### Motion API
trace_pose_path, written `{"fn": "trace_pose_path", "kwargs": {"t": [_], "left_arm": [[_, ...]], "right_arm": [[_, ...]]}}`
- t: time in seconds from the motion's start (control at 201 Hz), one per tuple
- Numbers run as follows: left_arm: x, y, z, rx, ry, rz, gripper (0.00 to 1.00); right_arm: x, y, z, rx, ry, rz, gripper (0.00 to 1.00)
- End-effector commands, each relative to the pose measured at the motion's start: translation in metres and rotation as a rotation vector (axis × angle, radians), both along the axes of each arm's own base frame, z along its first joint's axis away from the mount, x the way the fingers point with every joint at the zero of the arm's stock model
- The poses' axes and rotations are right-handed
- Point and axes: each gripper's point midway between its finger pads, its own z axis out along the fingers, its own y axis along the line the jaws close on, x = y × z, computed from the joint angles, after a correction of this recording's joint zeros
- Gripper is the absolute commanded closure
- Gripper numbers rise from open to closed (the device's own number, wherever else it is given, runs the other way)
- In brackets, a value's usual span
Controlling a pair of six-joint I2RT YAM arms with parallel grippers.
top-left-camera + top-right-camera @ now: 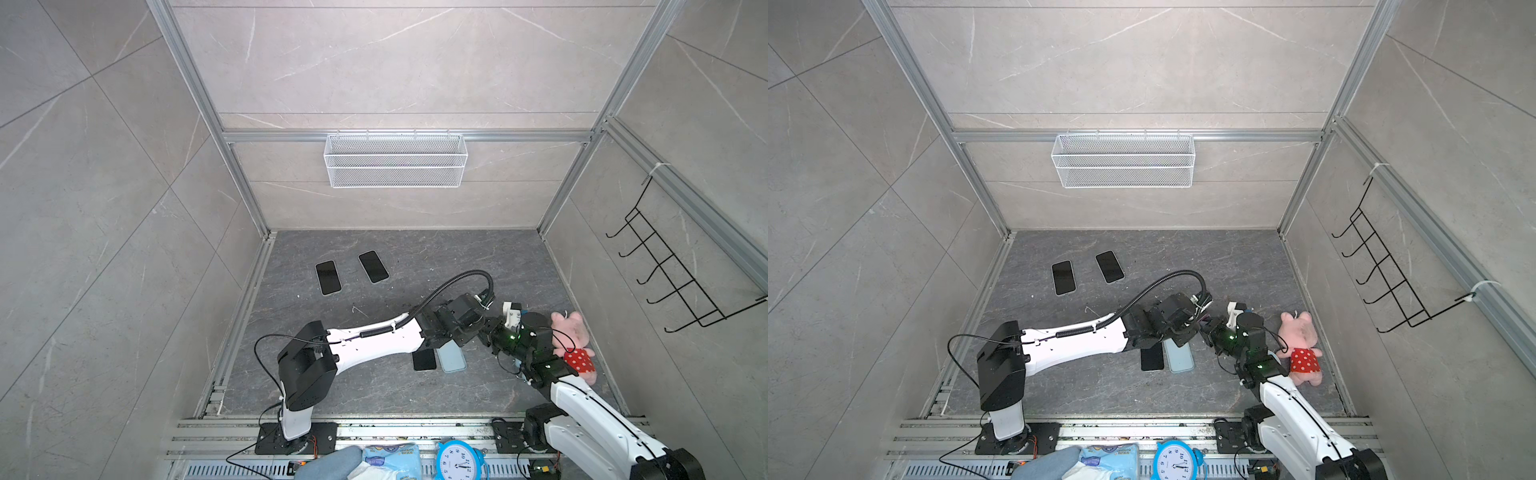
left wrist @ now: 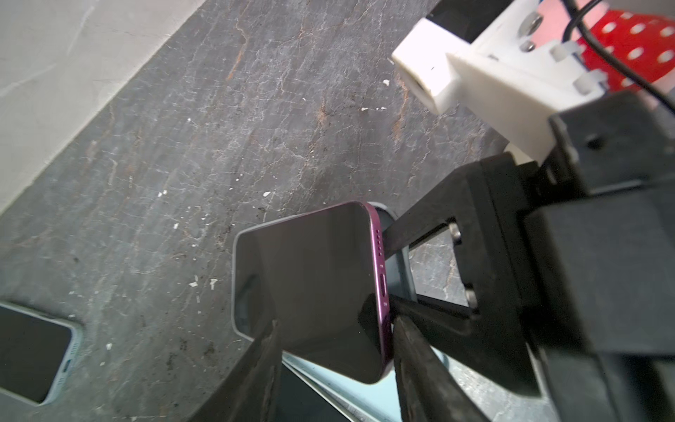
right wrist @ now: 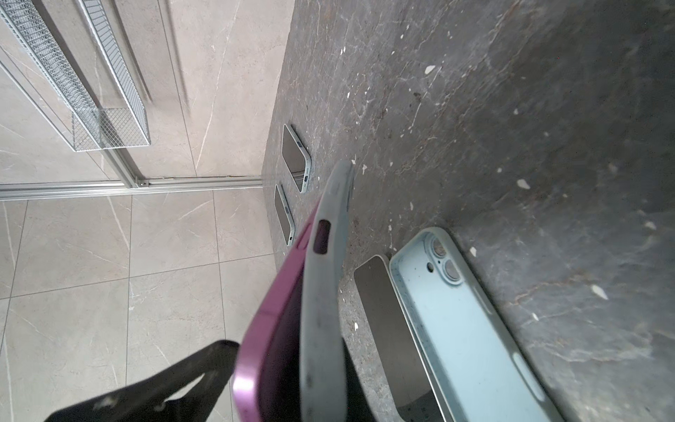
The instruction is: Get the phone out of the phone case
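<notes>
The only writing I can read is the ring of numerals on the blue alarm clock (image 1: 457, 461) at the near rail. The print on the blue packet (image 1: 390, 455) left of it is too small for me.

Well to the left of my left fingers (image 2: 401, 336) and farther back, two cased phones (image 1: 328, 277) lie face up, side by side and not touching. Between them and the left rail, the desk (image 1: 374, 390) is bare, so that is the open room.

The left fingers stand apart, one on each side of the purple phone (image 2: 310, 285). I cannot tell whether either pad touches it. The phone is held above the desk, and its port end stands away from the grey phone case (image 3: 325, 292) while the far end sits inside.

My right fingers (image 3: 175, 376) are closed, gripping the phone case at that port end. Below both sets of fingers, a dark phone (image 1: 424, 360) and a pale blue case (image 1: 452, 358) lie edge to edge.

Right of the right fingers, a pink plush pig (image 1: 573, 332) sits just beside the arm, near the right wall.
</notes>
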Motion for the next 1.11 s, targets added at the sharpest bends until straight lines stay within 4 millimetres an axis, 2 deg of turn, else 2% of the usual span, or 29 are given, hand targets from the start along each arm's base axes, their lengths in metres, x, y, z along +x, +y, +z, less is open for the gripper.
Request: {"fn": "trace_pose_path", "kwargs": {"t": [0.0, 0.174, 0.279, 0.359, 0.399, 0.488, 0.668, 0.787, 0.852, 0.922, 1.006, 1.101], "left_arm": [[0.015, 0.011, -0.021, 0.154, -0.089, 0.034, 0.51], [0.015, 0.013, -0.024, 0.184, -0.118, 0.033, 0.57], [0.016, 0.016, -0.024, 0.195, -0.129, 0.036, 0.65], [0.014, 0.017, -0.021, 0.181, -0.133, 0.022, 0.76], [0.014, 0.017, -0.017, 0.168, -0.143, 0.017, 0.85], [0.014, 0.019, 0.002, 0.115, -0.191, 0.006, 1.00], [0.020, 0.034, 0.053, 0.056, -0.405, -0.027, 1.00], [0.023, 0.052, 0.072, 0.098, -0.585, -0.080, 1.00], [0.028, 0.070, 0.073, 0.099, -0.614, -0.103, 1.00], [0.042, 0.094, 0.071, 0.074, -0.592, -0.073, 1.00], [0.047, 0.108, 0.058, 0.092, -0.626, -0.105, 1.00], [0.048, 0.113, 0.035, 0.131, -0.656, -0.166, 1.00]], "right_arm": [[0.004, 0.015, 0.035, 0.059, -0.118, 0.057, 1.00], [0.006, 0.017, 0.035, 0.065, -0.116, 0.057, 1.00], [0.007, 0.017, 0.036, 0.065, -0.120, 0.053, 1.00], [0.007, 0.016, 0.034, 0.062, -0.115, 0.048, 1.00], [0.008, 0.016, 0.032, 0.060, -0.113, 0.043, 1.00], [0.011, 0.015, 0.029, 0.055, -0.107, 0.028, 1.00], [0.027, 0.004, 0.010, 0.045, -0.055, -0.078, 1.00], [0.043, -0.007, -0.005, 0.057, -0.008, -0.187, 1.00], [0.052, -0.010, -0.011, 0.063, 0.015, -0.227, 1.00], [0.061, -0.012, -0.015, 0.065, 0.032, -0.257, 1.00], [0.071, -0.012, -0.020, 0.069, 0.053, -0.283, 1.00], [0.078, -0.003, -0.026, 0.072, 0.068, -0.280, 1.00]]}}
